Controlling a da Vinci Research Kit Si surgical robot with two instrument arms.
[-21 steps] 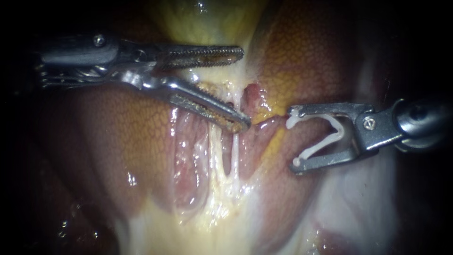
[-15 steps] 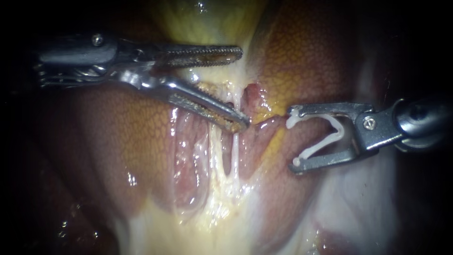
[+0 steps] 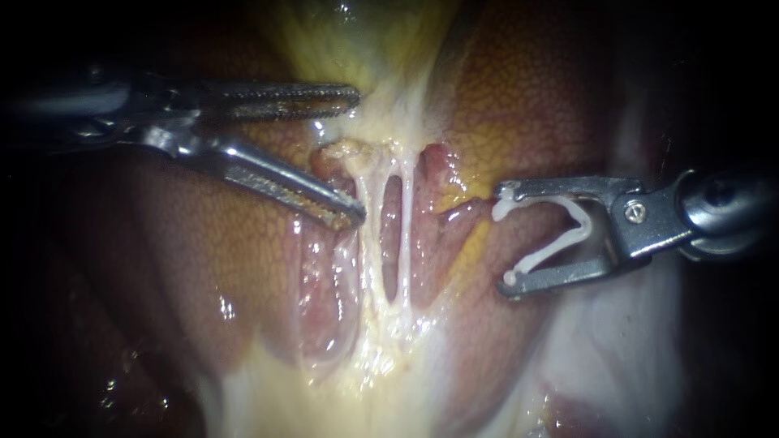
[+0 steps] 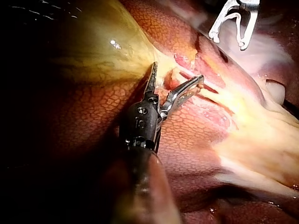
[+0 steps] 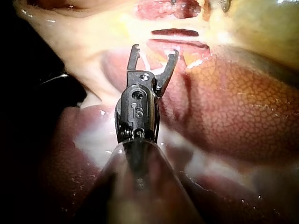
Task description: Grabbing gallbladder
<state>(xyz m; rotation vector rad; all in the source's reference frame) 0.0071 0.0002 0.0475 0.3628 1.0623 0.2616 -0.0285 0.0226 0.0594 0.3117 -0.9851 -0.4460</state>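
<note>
The yellow-green gallbladder (image 3: 357, 40) lies at the top, between lobes of mottled liver (image 3: 203, 243). My left instrument (image 3: 355, 154) has its serrated jaws wide open and empty, just left of two pale tubes (image 3: 365, 235) that run down from the gallbladder's neck. Its lower jaw tip is close beside the left tube. In the left wrist view the left instrument (image 4: 177, 73) has its jaws spread against the tissue where the gallbladder (image 4: 103, 51) narrows. My right instrument (image 3: 505, 238) stays off to the right, its jaws holding a white clip (image 3: 560, 239) that is spread wide.
Whitish-yellow fatty tissue (image 3: 381, 357) spreads below the tubes. A pale membrane (image 3: 617, 341) covers the lower right. In the right wrist view my right instrument (image 5: 155, 50) points at red tissue folds (image 5: 175, 32), with liver (image 5: 243, 107) beside it.
My left instrument has drawn back to the left, jaws still open, uncovering both tubes. The right instrument and its clip have not moved.
</note>
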